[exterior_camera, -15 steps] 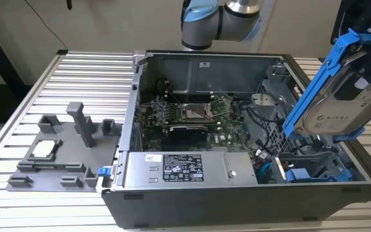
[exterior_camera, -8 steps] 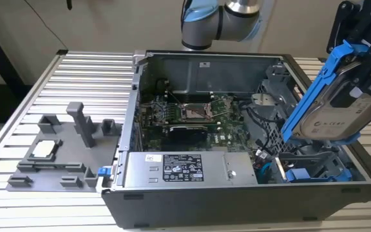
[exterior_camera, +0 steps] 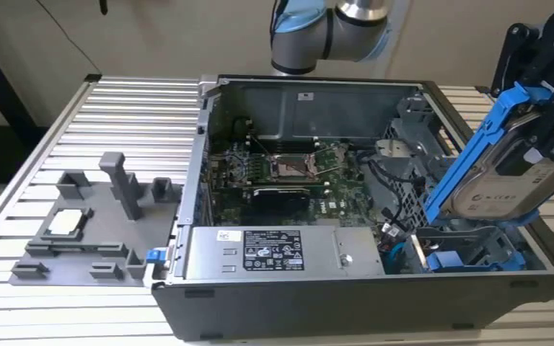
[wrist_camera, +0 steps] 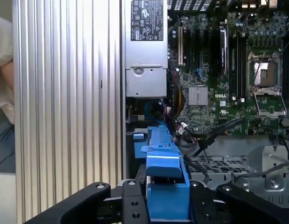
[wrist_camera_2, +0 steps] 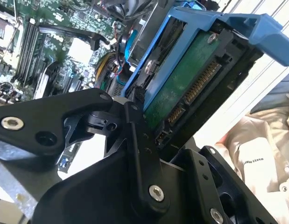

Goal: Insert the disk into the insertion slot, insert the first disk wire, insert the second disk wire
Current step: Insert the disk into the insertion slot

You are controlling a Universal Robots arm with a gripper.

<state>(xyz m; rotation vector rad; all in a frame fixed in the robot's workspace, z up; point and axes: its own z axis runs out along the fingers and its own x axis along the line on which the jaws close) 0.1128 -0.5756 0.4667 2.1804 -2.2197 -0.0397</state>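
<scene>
Over the open case (exterior_camera: 354, 306) on the ribbed table (exterior_camera: 133, 115), jaws grip the disk (exterior_camera: 493, 191).

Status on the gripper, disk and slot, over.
Gripper shut on blue-framed silver hard drive. Drive tilted above grey metal cage bay, not inserted. Second blue carrier end sits in cage below.

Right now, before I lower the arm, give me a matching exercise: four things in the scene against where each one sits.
Things:
1. the disk
2. power-supply box
3. motherboard
4. grey fixture tray

Places:
A. on the ribbed table, outside the computer case, at the exterior view's left
B. green, flat inside the case
C. clamped in the tool, tilted above the case
D. silver with a label, against the case's near wall

Pairs: 1-C, 2-D, 3-B, 4-A
</scene>
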